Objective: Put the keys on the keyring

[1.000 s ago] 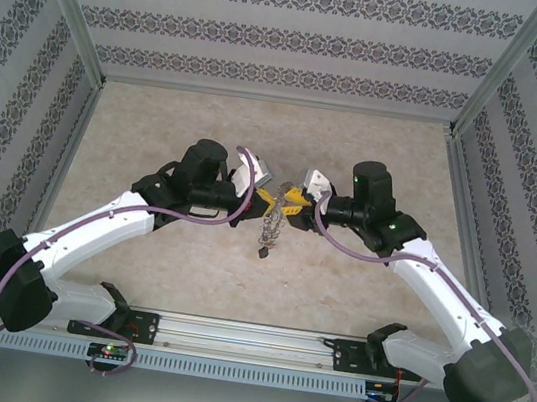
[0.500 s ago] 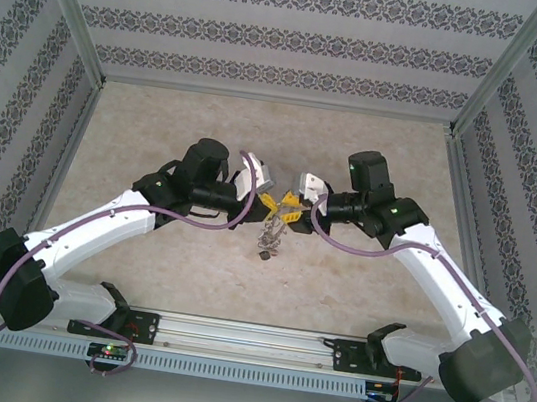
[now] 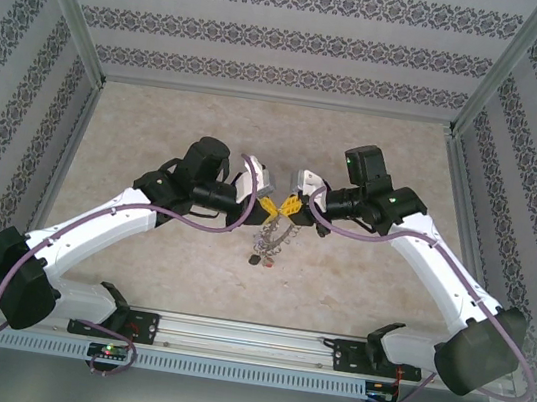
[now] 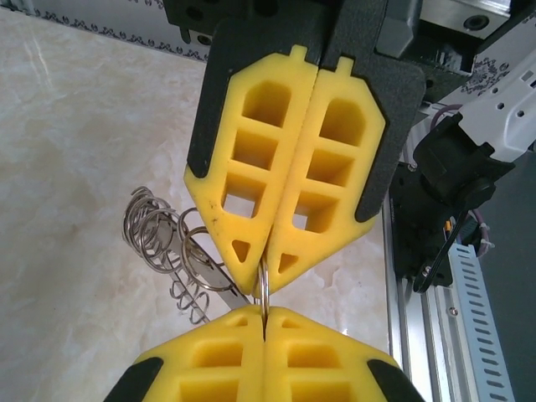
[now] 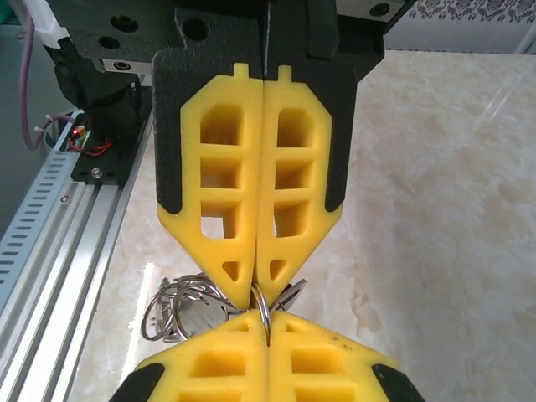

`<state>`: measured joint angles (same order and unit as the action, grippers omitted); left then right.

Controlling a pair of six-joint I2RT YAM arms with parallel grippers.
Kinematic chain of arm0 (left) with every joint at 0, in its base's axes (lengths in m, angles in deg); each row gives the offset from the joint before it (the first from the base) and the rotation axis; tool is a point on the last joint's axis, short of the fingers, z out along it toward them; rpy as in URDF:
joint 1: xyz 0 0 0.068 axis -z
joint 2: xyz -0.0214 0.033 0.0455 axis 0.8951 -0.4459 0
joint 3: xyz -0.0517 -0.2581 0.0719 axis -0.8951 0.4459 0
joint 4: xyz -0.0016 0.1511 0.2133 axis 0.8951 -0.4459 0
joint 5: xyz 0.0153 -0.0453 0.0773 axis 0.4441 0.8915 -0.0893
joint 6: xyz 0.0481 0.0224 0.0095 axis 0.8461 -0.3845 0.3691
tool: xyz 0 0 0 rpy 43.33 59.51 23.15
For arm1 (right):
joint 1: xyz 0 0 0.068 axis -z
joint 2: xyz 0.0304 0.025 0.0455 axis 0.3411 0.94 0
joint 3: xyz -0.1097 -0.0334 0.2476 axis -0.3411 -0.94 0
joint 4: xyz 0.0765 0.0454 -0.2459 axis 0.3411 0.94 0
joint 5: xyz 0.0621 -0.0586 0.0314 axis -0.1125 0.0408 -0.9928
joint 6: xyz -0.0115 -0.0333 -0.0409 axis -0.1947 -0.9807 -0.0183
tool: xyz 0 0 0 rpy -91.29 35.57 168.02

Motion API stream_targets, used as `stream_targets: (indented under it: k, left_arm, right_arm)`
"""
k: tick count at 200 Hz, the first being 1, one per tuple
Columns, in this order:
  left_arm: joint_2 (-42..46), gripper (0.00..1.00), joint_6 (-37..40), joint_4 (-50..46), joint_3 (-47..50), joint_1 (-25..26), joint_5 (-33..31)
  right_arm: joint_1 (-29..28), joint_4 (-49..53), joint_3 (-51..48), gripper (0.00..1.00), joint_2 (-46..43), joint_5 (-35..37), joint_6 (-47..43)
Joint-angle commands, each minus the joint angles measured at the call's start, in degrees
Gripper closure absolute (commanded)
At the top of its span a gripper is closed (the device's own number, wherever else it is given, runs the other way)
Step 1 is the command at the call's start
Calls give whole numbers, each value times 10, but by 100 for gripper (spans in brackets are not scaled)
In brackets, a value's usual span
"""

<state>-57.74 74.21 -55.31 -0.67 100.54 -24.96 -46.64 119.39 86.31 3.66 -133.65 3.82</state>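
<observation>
Both pairs of jaws are pressed together, tip facing tip. The left gripper (image 4: pixel 266 285) and the right gripper (image 5: pixel 258 291) each pinch the thin wire of the keyring (image 4: pixel 263 303), held between them above the table (image 3: pixel 374 308). Silvery, looped keys (image 4: pixel 163 239) dangle from it in a bunch, so the threading looks largely done; whether any key remains I cannot tell.

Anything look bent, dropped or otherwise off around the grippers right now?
Nothing stands out. The yellow-padded left gripper and right gripper are shut tip to tip on the thin silvery metal keyring, and the bunch of small silvery keys hangs beneath them.
</observation>
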Motion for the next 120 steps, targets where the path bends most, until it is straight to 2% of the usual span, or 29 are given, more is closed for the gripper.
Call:
stream_targets:
  k: [1,14,32,89,120]
  left_arm:
    - [7,84,16,15,-26,-6,16]
    - [16,67,15,22,-18,-13,23]
    - [32,60,10,43,-1,-25,29]
    - [15,60,14,67,-15,-41,23]
    - [-15,63,22,68,-41,-42,50]
  right_arm:
    - [11,-6,13,100,2,-39,15]
    - [23,-33,6,100,-6,-57,42]
    - [34,-59,-3,100,-16,-71,67]
    - [37,-159,-53,100,-36,-91,143]
    - [36,-221,-79,100,-54,-33,209]
